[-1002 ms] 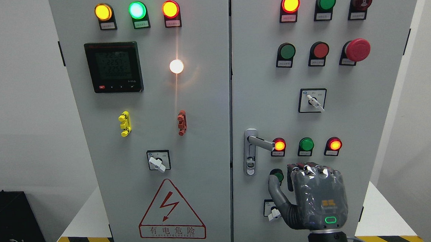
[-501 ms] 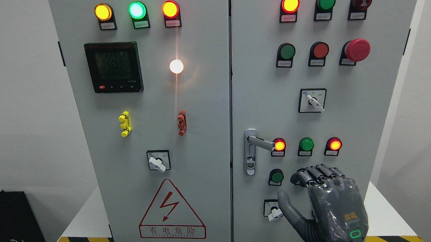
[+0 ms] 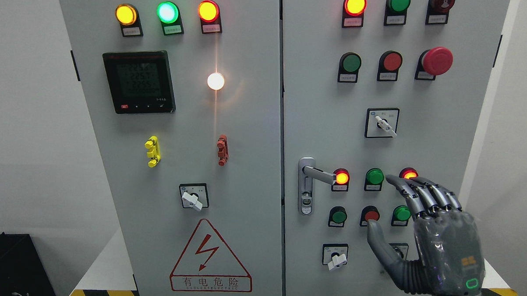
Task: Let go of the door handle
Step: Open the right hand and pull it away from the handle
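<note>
The door handle (image 3: 319, 175) sat on the left edge of the right cabinet door (image 3: 327, 97), its silver lever pointing to the right and ending just beside a lit red lamp (image 3: 342, 177). The right hand (image 3: 428, 234) was well apart from it, low at the right of the panel, with the fingers (image 3: 416, 191) stretched out and spread and the thumb (image 3: 377, 238) pointing up near a red button (image 3: 371, 215). It held nothing. The left hand was not in view.

Judging from this, the release itself looked done, since nothing touched the lever. To finish the step well, the hand should have pulled back away from the panel, not sideways along it, because the fingertips stood in front of the row of lamps and the thumb was close to the buttons; a careless move there could press one of them. The small rotary switch (image 3: 336, 258) below was also a thing to avoid.

Compared with one second before, the hand had moved to the right and a little up, farther from the handle. Then its fingers were curled just below the lever and covered the lower buttons; half a second before they were half bent. Now they were open, and the red button and a green button (image 3: 401, 213) showed again. The lever looked the same in all three moments
</note>
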